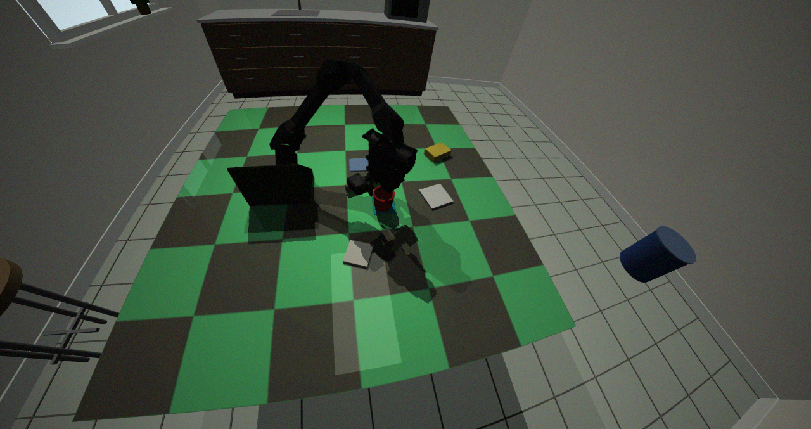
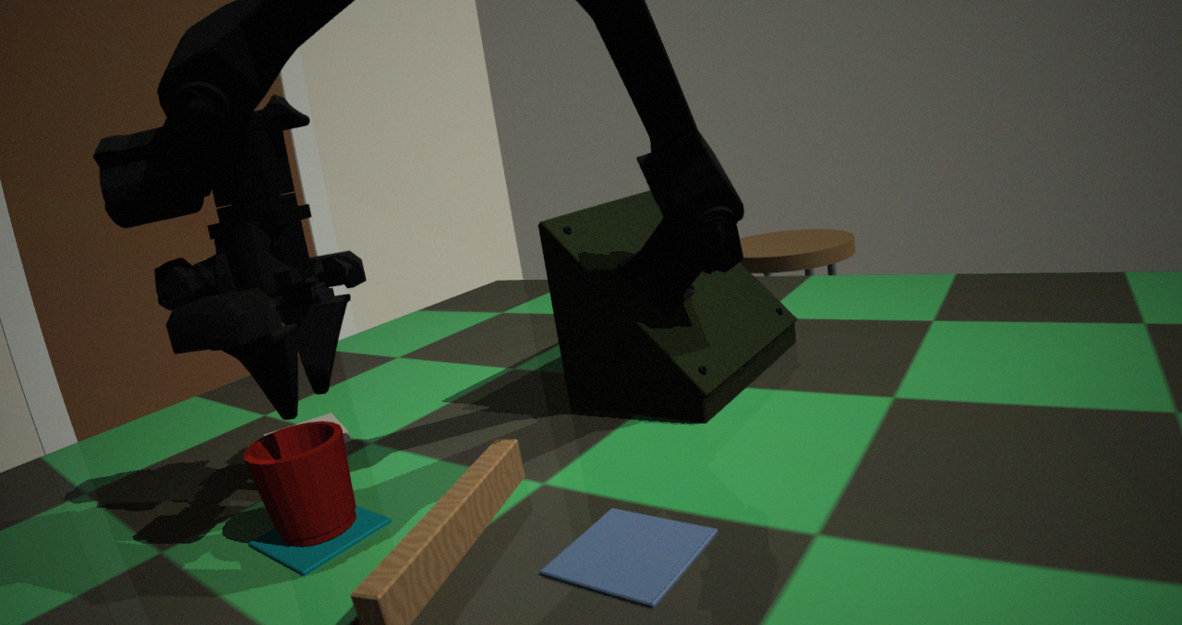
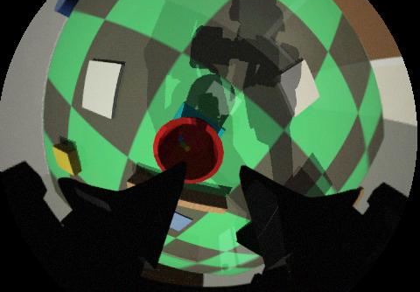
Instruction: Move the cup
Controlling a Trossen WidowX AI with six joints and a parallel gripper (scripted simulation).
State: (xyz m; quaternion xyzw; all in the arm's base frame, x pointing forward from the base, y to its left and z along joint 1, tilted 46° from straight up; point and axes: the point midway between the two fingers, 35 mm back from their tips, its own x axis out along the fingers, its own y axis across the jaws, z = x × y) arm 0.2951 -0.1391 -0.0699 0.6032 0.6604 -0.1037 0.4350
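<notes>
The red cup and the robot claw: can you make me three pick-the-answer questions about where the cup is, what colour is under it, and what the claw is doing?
1. Where does the red ribbed cup stand?
A. on the wooden stool
B. on a flat square pad
C. on the slanted dark box

2. What colour is that pad?
A. teal
B. yellow
C. white

3. What is the black two-finger gripper doing?
A. squeezing the cup
B. lying on the floor
C. open above the cup

Answers:
1. B, the exterior view shows the cup upright on a thin pad.
2. A, teal edges show around the cup's base.
3. C, the fingertips hang over the rim with a gap beneath, touching nothing.
</notes>
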